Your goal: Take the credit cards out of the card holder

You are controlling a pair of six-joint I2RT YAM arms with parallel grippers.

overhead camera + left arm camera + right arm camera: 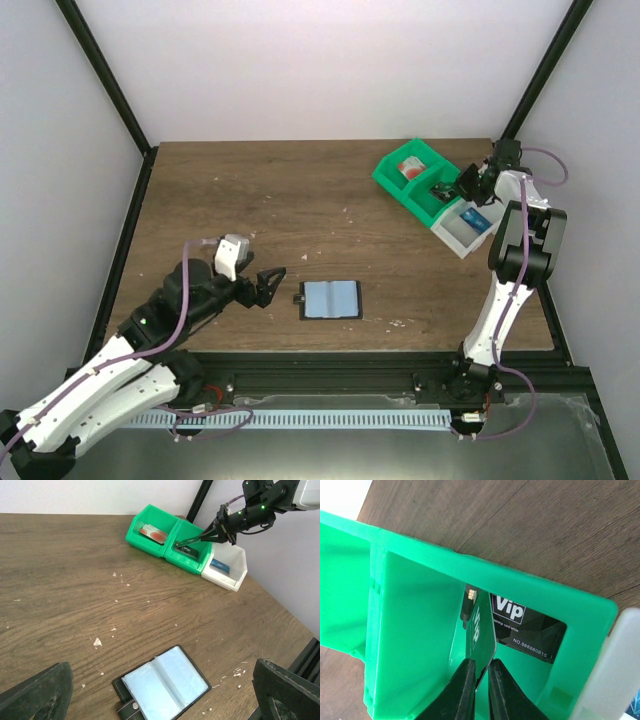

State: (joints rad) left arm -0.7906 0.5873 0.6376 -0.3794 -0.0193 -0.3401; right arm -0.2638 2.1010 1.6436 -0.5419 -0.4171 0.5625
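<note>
Brown wooden bench (pixel 250 200), pale walls; card holder (pixel 330 299) lies open by the near edge, mid-width; bins at the far right corner.
Right hand (pixel 481 674) pinched almost closed on the thin edge of a dark Vip card (pixel 527 627), inside the middle compartment of the green bin (pixel 383 176); left hand (pixel 262 285) spread wide, grasping nothing, just beside the holder; red-circle card (pixel 408 167) in the far green compartment; blue card (pixel 475 220) in the white bin (pixel 450 238); cards look light, stiff, slick; best taken by a raised short edge; holder thin, would likely slide if nudged; its panels show no card, pocket insides can't be made out; Vip card seen edge-on, how firmly it is pinched unclear; blue card print too small to read.
</note>
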